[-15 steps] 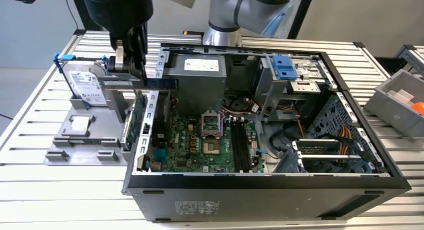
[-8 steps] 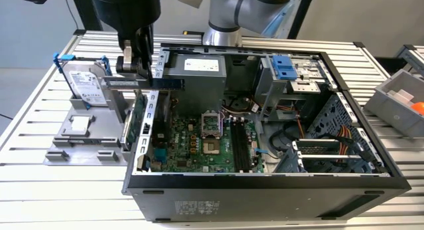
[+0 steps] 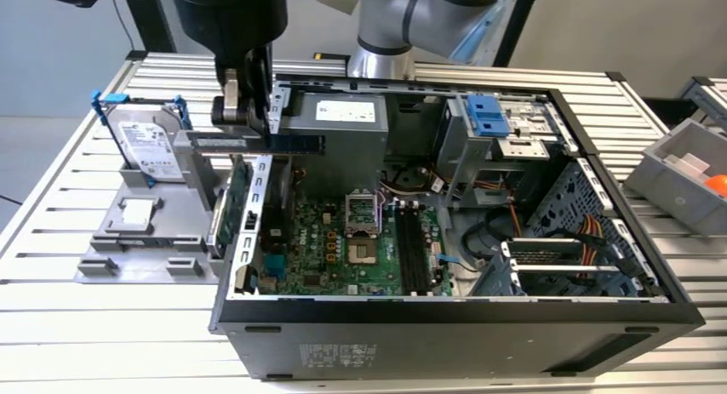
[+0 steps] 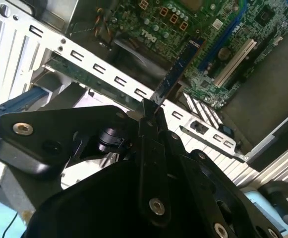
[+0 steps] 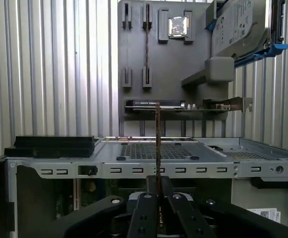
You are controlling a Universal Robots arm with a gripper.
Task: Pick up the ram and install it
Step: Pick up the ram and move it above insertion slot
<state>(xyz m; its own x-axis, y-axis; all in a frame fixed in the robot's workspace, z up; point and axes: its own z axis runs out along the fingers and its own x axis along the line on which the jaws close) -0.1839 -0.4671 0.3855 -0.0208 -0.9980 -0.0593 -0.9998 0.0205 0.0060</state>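
In the exterior view my gripper (image 3: 252, 130) is shut on the ram (image 3: 298, 142), a slim dark stick held level above the left wall of the open computer case (image 3: 455, 326). The stick's free end reaches out over the case interior. Below and to the exterior view's right lies the green motherboard (image 3: 335, 241) with its long black memory slots (image 3: 411, 249). In the second wrist view the ram (image 4: 178, 69) juts from my gripper (image 4: 147, 111) toward the motherboard (image 4: 218, 29). In the first wrist view I see the ram (image 5: 157, 139) edge-on, rising from my gripper (image 5: 157, 184).
A grey fixture plate (image 3: 136, 241) at the exterior view's left carries a silver hard drive in a blue frame (image 3: 148, 143). A green card (image 3: 233, 207) stands on edge beside the case wall. A grey bin (image 3: 682, 168) sits at the exterior view's right. The table is ribbed metal (image 3: 114, 326).
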